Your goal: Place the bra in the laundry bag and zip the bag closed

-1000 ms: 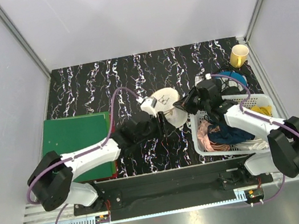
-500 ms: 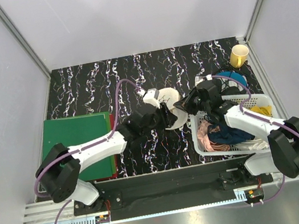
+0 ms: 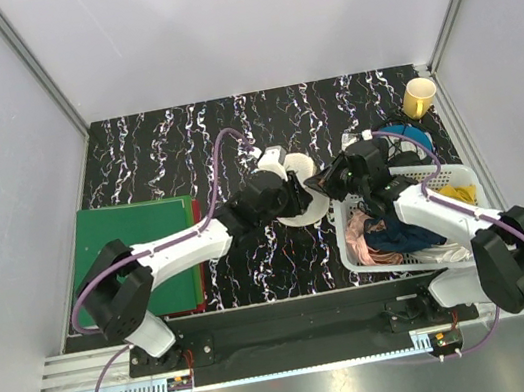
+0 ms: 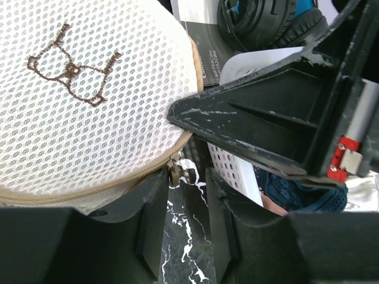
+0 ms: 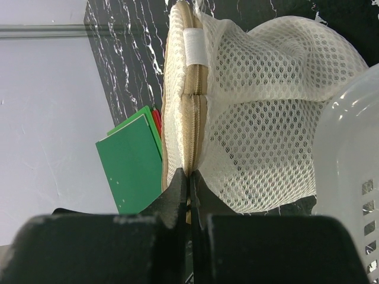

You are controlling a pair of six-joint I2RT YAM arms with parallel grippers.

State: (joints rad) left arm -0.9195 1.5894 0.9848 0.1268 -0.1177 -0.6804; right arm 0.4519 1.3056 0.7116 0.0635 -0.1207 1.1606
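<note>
1. Found laundry bag (image 4: 89, 118) at centre of top view, just left of white basket (image 4: 228, 164), sandwiched between both grippers.
2. Saw right gripper (image 5: 189, 177) clamped tight on the bag's tan zipper seam at its right-hand edge, no gap between pads.
3. Saw left gripper (image 4: 188, 188) parted, table showing through the gap. Spotted zipper pull (image 4: 179, 171) right at the mouth, not yet pinched.
4. Compared with a second ago: tracked left arm stretching up and right across the top view, gripper shifted from below-left of the bag to hard against its near rim. Put it roughly midway half a second back.
5. Logged right gripper, bag and basket as unmoved over the same span.
6. Could not pick out the bra. Read nothing through the mesh, saw only mixed clothing in the basket. Cannot tell whether already inside.
7. Judged seam zipped along the stretch visible in right wrist view, rest hidden.
8. Read the change as approach finished for the zip step: one edge anchored, puller lined up on the tab.
9. Judged next need: close on the pull, drag along the seam. Flagged risks: tiny tab slipping out of the pads, bag dragging along under a weak anchor.
</note>
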